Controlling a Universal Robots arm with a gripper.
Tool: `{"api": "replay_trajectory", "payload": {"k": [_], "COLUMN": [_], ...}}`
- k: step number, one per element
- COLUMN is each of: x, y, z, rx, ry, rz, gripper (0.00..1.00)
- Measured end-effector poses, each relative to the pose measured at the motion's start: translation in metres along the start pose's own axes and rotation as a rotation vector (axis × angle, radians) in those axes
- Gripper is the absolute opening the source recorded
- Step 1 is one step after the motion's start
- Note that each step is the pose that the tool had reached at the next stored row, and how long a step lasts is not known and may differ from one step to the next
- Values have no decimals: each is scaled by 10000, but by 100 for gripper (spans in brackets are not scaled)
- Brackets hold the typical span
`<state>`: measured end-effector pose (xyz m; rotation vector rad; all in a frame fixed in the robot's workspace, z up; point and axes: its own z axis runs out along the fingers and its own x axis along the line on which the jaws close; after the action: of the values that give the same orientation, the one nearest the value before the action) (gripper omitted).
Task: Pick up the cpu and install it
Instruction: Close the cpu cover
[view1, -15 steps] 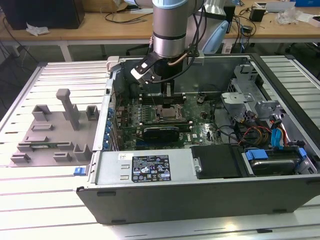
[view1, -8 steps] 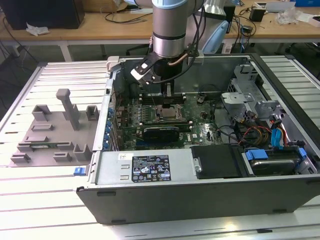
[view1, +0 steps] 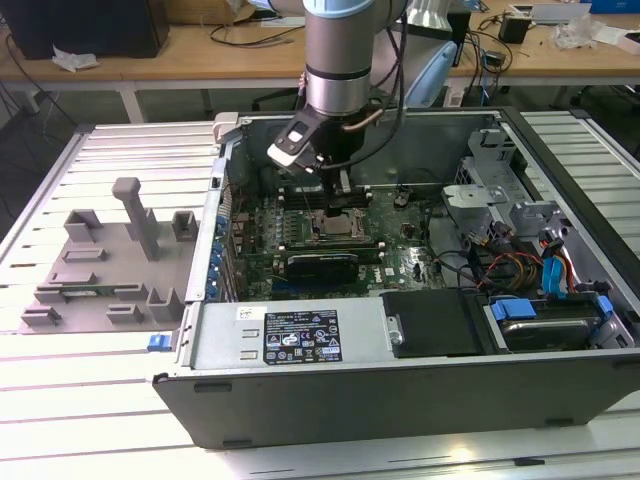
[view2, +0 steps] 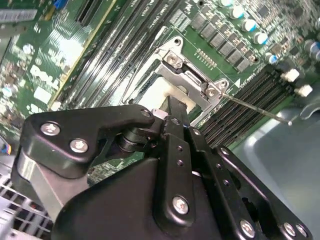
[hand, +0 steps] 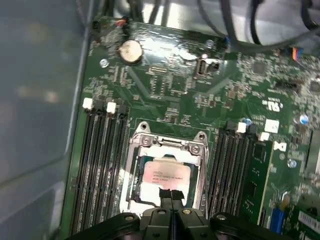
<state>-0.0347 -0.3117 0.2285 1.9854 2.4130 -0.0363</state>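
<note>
First wrist view: cpu (hand: 162, 175) flat inside socket frame (hand: 170, 143), directly under tips of closed, empty pincer (hand: 170, 192)

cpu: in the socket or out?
In. In the first wrist view the cpu lies flat inside the socket frame, silver top up; the gripper is at its edge. Fully seated: cannot tell.

Cpu (hand: 161, 176), small flat square chip, pale silver top, thin darker rim, lying level inside the socket frame (hand: 169, 142).
</note>
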Motion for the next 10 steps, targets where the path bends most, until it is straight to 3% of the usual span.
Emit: {"api": "replay_trajectory", "payload": {"k": [5, 6, 8, 10], "x": [0, 0, 0, 0], "y": [0, 0, 0, 0], "z": [4, 4, 5, 5], "rx": [-47, -64, -84, -98], "ry": [-11, -16, -22, -26], "rz": [-1668, -2310, -3046, -3574], "gripper": [11, 11, 11, 11]}}
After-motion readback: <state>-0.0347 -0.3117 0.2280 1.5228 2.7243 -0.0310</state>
